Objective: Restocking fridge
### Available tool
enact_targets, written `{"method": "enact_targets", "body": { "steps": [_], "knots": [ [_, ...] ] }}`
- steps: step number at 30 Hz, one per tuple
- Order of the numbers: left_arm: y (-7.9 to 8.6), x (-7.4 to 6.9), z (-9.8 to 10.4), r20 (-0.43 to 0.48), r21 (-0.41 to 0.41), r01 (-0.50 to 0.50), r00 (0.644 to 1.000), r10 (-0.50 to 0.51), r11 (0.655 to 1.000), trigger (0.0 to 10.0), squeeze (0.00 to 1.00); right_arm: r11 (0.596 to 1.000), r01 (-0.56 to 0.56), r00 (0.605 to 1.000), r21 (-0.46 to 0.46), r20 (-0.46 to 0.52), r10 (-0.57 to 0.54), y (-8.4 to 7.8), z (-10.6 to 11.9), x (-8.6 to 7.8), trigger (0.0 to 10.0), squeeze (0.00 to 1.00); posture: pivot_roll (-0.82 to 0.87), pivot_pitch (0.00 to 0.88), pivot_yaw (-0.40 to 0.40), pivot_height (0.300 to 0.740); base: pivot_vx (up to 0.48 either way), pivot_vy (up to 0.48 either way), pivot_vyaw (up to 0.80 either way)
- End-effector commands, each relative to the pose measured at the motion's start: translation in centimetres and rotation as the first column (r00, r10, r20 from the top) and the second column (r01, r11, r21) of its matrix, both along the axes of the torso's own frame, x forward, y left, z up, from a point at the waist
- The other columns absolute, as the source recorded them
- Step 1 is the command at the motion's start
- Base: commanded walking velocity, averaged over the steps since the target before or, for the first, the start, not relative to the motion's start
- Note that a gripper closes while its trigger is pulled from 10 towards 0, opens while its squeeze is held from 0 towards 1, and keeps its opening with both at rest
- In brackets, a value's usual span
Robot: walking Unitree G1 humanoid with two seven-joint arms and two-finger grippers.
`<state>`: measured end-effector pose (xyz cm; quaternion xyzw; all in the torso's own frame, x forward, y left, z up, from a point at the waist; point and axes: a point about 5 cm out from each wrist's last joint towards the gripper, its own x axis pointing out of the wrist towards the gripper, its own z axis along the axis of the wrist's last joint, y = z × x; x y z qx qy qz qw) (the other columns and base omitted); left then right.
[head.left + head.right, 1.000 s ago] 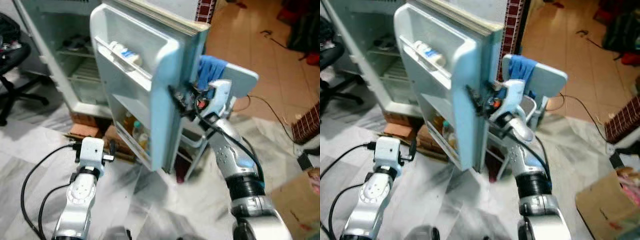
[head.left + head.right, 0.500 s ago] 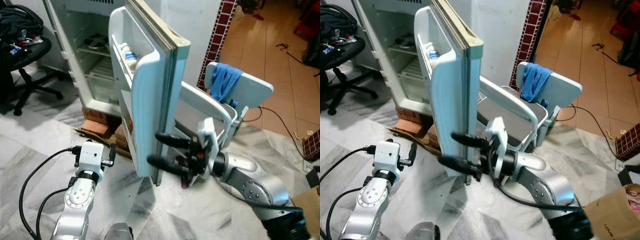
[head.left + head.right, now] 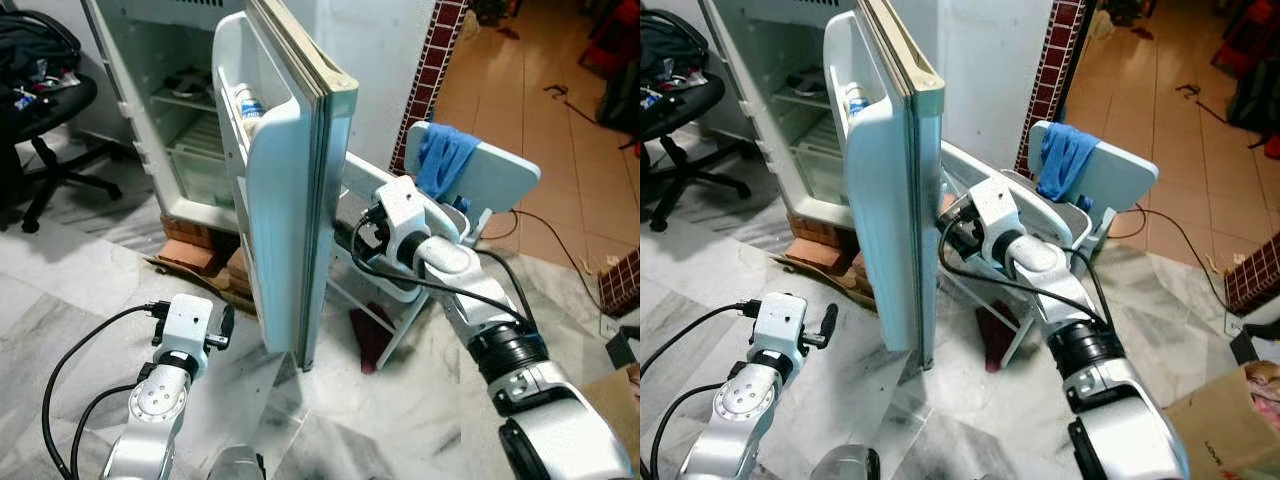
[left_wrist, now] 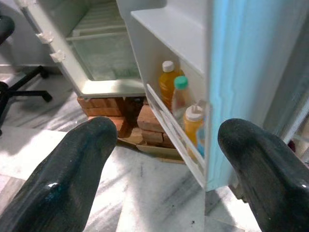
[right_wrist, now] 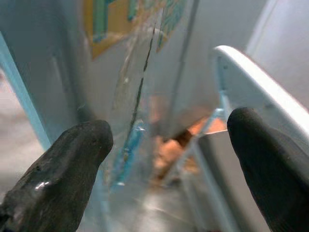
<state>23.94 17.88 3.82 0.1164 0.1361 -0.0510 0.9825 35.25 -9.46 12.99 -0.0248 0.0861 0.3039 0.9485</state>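
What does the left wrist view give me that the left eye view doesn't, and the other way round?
Left wrist view: the bottles standing in the door's lower shelf, framed by the open left tool. Left eye view: the right tool behind the door's outer face, the folding chair with a blue cloth. Both: the open fridge door, the bricks under the fridge.

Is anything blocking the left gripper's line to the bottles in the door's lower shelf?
Nothing visible. The left gripper is open and looks straight at the bottles in the fridge door shelf, with bare floor between.
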Motion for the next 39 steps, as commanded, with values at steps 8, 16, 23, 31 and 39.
{"method": "enact_targets", "body": {
  "steps": [8, 16, 23, 31, 39],
  "knots": [
    [-0.4, 0.1, -0.2, -0.015, -0.007, 0.028, 1.000, -0.028, 1.000, 10.0, 0.00, 0.572, -0.722, 0.675, 0.390, 0.212, 0.707, 5.9, 5.5, -9.8, 10.0, 0.00, 0.14, 0.031, -0.045, 0.740, 0.000, 0.000, 0.00],
    [-0.3, 0.7, 0.4, 0.037, -0.012, 0.018, 0.999, -0.018, 1.000, 10.0, 0.00, 0.882, -0.358, 0.930, 0.305, 0.036, 0.365, 2.6, 0.7, -7.3, 10.0, 0.00, 0.13, 0.033, -0.044, 0.740, 0.000, 0.000, 0.00],
    [0.3, 2.0, 0.9, 0.074, 0.042, -0.014, 0.997, 0.011, 0.999, 10.0, 0.00, 0.955, -0.155, 0.987, 0.252, 0.005, 0.159, 0.7, -1.9, -7.9, 10.0, 0.00, 0.11, 0.031, -0.040, 0.740, 0.000, 0.000, 0.00],
    [3.1, 6.0, 2.3, 0.104, 0.090, -0.091, 0.991, 0.081, 0.992, 10.0, 0.00, 0.971, -0.095, 0.995, 0.220, 0.043, 0.088, 0.6, -2.1, -7.4, 10.0, 0.00, 0.10, 0.026, -0.044, 0.740, 0.000, 0.000, 0.00],
    [9.0, 6.5, 3.6, 0.157, 0.168, -0.344, 0.935, 0.319, 0.924, 10.0, 0.00, 0.976, -0.074, 0.996, 0.203, 0.066, 0.062, 0.1, -2.1, -7.1, 10.0, 0.00, 0.10, 0.028, -0.040, 0.740, 0.000, 0.000, 0.00]
  ]
}}
